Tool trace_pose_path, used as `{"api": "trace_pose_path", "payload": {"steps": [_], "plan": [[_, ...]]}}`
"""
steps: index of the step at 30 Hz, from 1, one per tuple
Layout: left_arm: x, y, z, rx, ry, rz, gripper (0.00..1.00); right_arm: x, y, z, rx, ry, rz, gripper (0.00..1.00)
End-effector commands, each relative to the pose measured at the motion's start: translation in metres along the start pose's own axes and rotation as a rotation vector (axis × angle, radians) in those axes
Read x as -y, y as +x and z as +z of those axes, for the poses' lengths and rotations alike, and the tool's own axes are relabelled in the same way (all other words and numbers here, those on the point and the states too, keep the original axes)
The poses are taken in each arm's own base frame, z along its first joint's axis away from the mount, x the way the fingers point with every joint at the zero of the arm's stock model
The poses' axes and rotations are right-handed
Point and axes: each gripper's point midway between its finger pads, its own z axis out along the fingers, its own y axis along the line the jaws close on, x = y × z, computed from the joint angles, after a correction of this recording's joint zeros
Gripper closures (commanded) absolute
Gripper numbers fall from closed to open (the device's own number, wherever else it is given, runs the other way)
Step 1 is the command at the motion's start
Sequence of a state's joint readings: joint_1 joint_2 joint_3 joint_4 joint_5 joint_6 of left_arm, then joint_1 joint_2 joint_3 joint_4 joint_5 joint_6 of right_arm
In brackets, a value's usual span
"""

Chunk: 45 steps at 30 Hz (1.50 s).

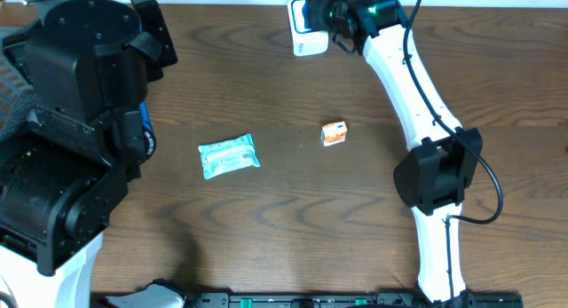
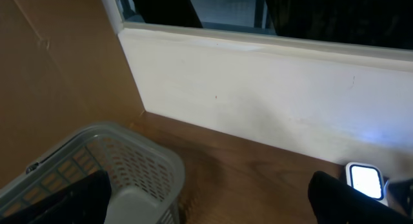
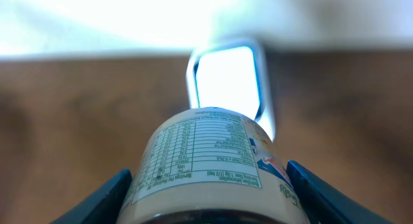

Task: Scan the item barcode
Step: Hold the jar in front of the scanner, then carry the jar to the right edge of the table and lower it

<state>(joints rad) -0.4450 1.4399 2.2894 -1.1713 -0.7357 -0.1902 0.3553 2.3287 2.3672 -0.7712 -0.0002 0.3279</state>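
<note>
Dark wood-grain table (image 1: 266, 237) under everything, pale wall behind it. I'm using the scanner (image 1: 306, 28) at the far edge as my reference point.

The right arm (image 1: 439, 179) comes up from the near edge, well away from the scanner. It rises to a black elbow, then the white forearm angles back and ends right at the scanner. A teal packet (image 1: 229, 155) and a small orange box (image 1: 334, 133) lie on the wood, both well short of the scanner, with the box the closer of the two. The left arm (image 1: 71, 122) is bunched up high, way off to the scanner's left.

Its wrist cam shows the left gripper (image 2: 210, 179) with the fingers spread wide and nothing between them. There's a grey basket (image 2: 139, 166) by one finger, and the scanner glows at the far side of that view.

The right gripper (image 3: 208, 175) is clamped on the bottle (image 3: 206, 153), with a bluish finger (image 3: 97, 198) on either side. The bottle's label end points at the scanner's lit window just beyond it. Whether they're touching, can't tell.
</note>
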Motion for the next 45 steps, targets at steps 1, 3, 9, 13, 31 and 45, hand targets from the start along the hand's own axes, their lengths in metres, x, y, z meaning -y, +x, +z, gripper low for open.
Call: {"api": "trace_pose_path", "payload": {"steps": [1, 3, 9, 13, 31, 45], "plan": [[-0.006, -0.003, -0.003, 0.009, -0.01, -0.023, 0.02, 0.015, -0.013, 0.012, 0.081, 0.104, -0.124, 0.57], [-0.006, -0.003, -0.003, 0.009, -0.009, -0.023, 0.02, 0.013, -0.018, 0.02, 0.113, 0.097, -0.145, 0.58], [-0.006, -0.003, -0.003, 0.009, -0.009, -0.023, 0.02, 0.01, -0.022, 0.051, 0.181, 0.081, -0.185, 0.56], [-0.006, -0.003, -0.003, 0.009, -0.009, -0.023, 0.02, 0.008, -0.028, 0.07, 0.242, 0.071, -0.219, 0.55], [-0.006, -0.003, -0.003, 0.009, -0.009, -0.023, 0.02, 0.009, -0.026, 0.103, 0.335, 0.1, -0.222, 0.53], [-0.006, -0.003, -0.003, 0.009, -0.009, -0.023, 0.02, 0.016, -0.064, 0.037, 0.387, 0.302, -0.306, 0.53]]}}
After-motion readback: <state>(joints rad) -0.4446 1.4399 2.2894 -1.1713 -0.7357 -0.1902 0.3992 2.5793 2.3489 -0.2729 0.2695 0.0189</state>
